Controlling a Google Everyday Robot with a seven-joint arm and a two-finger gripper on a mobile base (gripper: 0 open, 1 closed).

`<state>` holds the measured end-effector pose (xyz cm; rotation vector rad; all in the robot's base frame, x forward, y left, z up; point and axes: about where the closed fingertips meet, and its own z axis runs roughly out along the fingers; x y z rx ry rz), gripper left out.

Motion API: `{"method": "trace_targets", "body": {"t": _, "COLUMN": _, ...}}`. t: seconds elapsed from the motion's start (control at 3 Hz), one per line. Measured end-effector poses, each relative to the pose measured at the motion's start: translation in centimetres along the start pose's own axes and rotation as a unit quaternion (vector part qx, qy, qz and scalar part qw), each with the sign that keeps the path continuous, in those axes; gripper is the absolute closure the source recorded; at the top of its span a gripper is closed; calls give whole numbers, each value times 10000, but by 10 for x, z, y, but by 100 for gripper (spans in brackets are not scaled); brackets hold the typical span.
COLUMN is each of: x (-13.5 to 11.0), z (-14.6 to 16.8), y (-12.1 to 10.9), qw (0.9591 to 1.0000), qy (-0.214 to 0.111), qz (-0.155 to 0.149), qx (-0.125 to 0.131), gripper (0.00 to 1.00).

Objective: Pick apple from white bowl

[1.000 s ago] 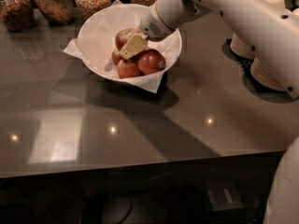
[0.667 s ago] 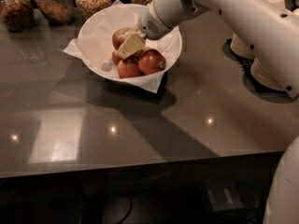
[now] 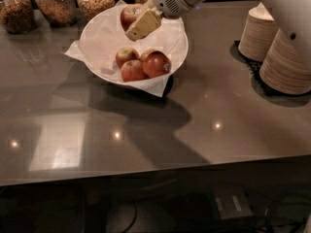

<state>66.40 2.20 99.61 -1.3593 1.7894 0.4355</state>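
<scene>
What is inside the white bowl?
The white bowl shows a paper lining and four apples in front; its bottom is covered by the paper. The gripper holds the apple over the back.

A snack counter (image 3: 204, 125): snack jars (image 3: 56, 5) upper left, stacked disposable bowls (image 3: 286, 62) upper right. The gripper (image 3: 141, 26) clasps the apple (image 3: 126, 13) at top centre.

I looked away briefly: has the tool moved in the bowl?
Yes. The tool, gripping the apple, has gone up from the other apples low in the white bowl, toward its far rim.
</scene>
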Motion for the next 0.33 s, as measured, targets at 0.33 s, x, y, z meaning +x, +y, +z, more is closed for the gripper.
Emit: {"method": "trace_targets", "body": {"t": 0.33, "x": -15, "z": -53, "y": -6, "qw": 9991, "qy": -185, "qz": -183, "qx": 344, "gripper": 81}}
